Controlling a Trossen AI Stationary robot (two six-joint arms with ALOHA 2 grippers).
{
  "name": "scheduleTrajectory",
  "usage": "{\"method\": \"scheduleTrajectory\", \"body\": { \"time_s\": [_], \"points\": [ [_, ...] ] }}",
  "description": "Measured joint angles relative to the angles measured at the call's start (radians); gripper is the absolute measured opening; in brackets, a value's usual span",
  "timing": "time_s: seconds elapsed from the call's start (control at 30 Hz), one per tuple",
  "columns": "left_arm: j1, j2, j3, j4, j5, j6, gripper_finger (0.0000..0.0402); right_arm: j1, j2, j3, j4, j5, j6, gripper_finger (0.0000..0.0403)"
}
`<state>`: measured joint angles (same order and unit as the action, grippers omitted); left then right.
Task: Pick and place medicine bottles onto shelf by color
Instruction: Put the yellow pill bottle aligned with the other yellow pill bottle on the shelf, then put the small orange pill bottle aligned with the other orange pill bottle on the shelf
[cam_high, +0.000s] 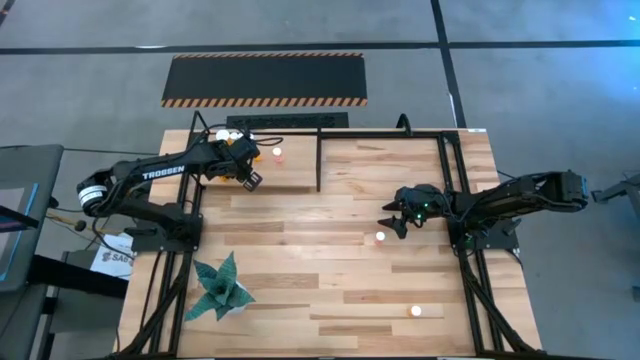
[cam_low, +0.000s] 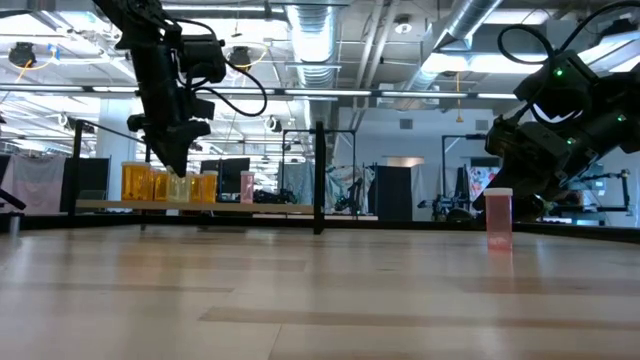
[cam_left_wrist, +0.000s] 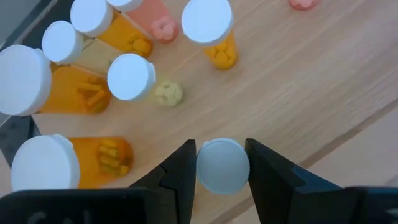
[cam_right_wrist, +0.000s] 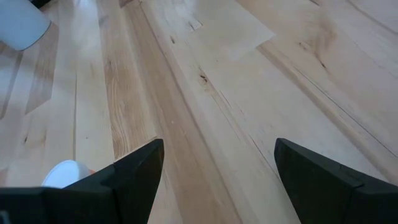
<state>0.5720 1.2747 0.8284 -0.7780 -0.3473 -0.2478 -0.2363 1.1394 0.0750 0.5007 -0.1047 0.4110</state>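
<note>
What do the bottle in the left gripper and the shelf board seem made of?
Bottle: likely plastic; only its matte white cap shows, between the left gripper's fingers. Shelf board: light wood with visible grain and a satin finish.

Left gripper hangs over amber bottles on the shelf; pinkish bottle stands upright on counter near right gripper.

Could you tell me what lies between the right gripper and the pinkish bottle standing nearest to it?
Nothing: in the high view only bare wood separates the open right gripper from the pinkish bottle.
</note>
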Motion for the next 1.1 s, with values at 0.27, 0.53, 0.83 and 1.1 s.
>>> {"method": "scheduleTrajectory", "body": {
  "time_s": [0.27,0.53,0.83,1.1],
  "points": [
    [0.0,0.0,-0.001,0.001,-0.001,-0.014,0.0117,0.0,0.0,0.0,0.0,0.0,0.0,0.0327],
    [0.0,0.003,0.008,-0.01,-0.002,-0.026,0.0147,0.0,0.0,0.0,0.0,0.0,0.0,0.0327],
    [0.0,-0.071,0.046,-0.013,-0.009,-0.012,0.0186,0.0,0.0,0.0,0.0,0.0,0.0,0.0327],
    [0.0,-0.096,0.103,0.038,-0.035,0.03,0.0204,0.0,0.0,0.0,0.0,0.0,0.0,0.0327]
  ]
}}
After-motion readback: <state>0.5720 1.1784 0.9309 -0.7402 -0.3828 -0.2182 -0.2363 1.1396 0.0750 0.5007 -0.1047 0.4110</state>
